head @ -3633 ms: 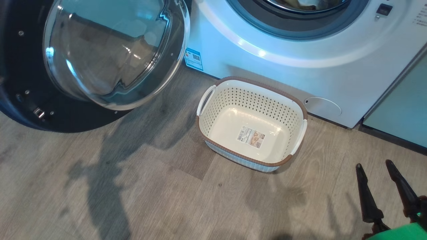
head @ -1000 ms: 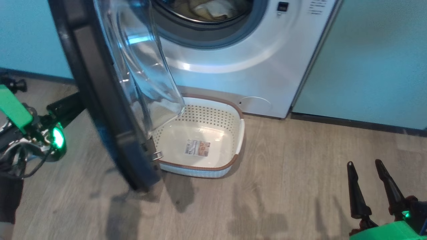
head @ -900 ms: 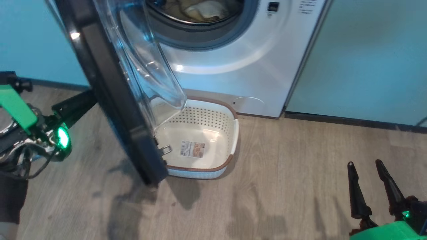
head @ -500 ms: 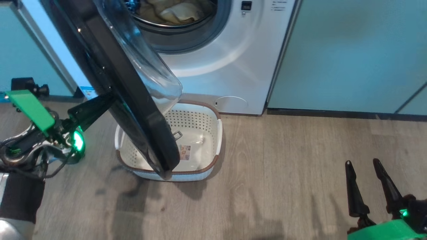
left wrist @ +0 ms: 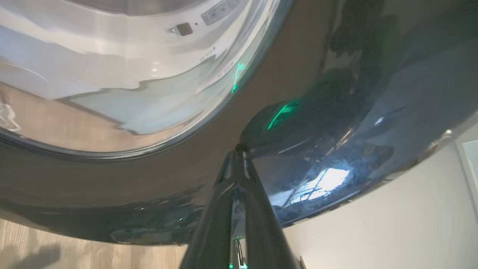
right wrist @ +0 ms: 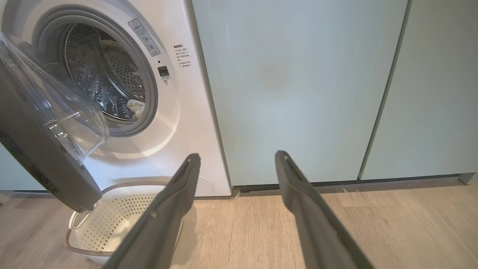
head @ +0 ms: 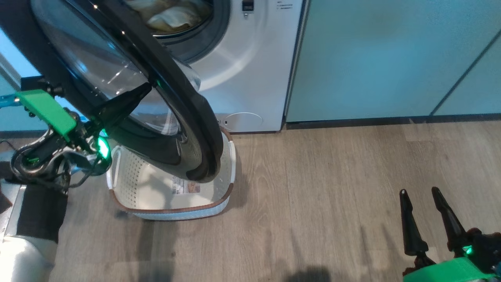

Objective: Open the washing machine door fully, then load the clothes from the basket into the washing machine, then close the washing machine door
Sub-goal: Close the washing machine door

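While the head view caught the door half swung, its glossy black face toward the left gripper, the left wrist view came close enough to show those fingers pressed together on nothing, their tip touching the black ring just beside the glass bowl. From the right wrist view the steel drum showed, which the head view mostly cut off. The clothes lay in the washer, beyond the left jaws. The basket sat below those jaws, under the door's lower edge. Its bottom label, and the sticker and the print by the washer's opening, were too small to read. The left arm reached up from the lower left, a green light at its wrist. The right gripper hung low, well apart from the door, fingers spread and empty, with the pale green cabinet ahead between them.
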Robot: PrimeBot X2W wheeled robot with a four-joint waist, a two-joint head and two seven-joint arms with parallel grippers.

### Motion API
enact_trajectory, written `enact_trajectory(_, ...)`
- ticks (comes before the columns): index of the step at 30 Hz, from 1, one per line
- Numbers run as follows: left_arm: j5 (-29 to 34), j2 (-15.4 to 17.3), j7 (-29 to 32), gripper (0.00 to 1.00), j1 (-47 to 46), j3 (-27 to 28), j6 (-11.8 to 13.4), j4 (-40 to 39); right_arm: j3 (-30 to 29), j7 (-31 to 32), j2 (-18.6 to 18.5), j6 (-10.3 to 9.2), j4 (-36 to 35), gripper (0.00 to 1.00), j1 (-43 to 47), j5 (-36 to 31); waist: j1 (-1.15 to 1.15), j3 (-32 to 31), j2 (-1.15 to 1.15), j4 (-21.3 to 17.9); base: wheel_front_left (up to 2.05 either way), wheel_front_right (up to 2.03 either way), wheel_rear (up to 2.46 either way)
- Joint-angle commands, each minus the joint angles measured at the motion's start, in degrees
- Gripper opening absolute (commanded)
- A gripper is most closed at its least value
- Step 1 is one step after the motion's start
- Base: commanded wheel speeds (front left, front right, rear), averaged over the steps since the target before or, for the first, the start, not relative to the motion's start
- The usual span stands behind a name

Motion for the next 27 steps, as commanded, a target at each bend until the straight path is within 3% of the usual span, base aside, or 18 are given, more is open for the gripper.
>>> enact_trajectory(1,0.3,1.6,-0.4,0.0,-3.8,2.2,-0.7,-1.3,1.3,-0.6,-0.2,-0.16,-1.6,1.0,-2.8,0.3,0.0,0.3,0.0,-0.6,0.0,0.0,0.0)
enact_trajectory(20,2.7,-0.4,-2.5,0.0,-3.6,4.9,-1.0,-2.5,0.6,-0.8,-0.2,-0.16,-0.8,1.0,-4.0,1.1,0.0,1.4,0.0,-1.3,0.0,0.0,0.0)
enact_trajectory(27,7.7,-0.7,-9.5,0.0,-0.1,8.4,-1.0,-4.7,-0.3,-0.8,-0.2,-0.16,-1.2,1.0,-4.0,1.0,0.0,0.9,0.0,0.0,0.0,0.0,0.0)
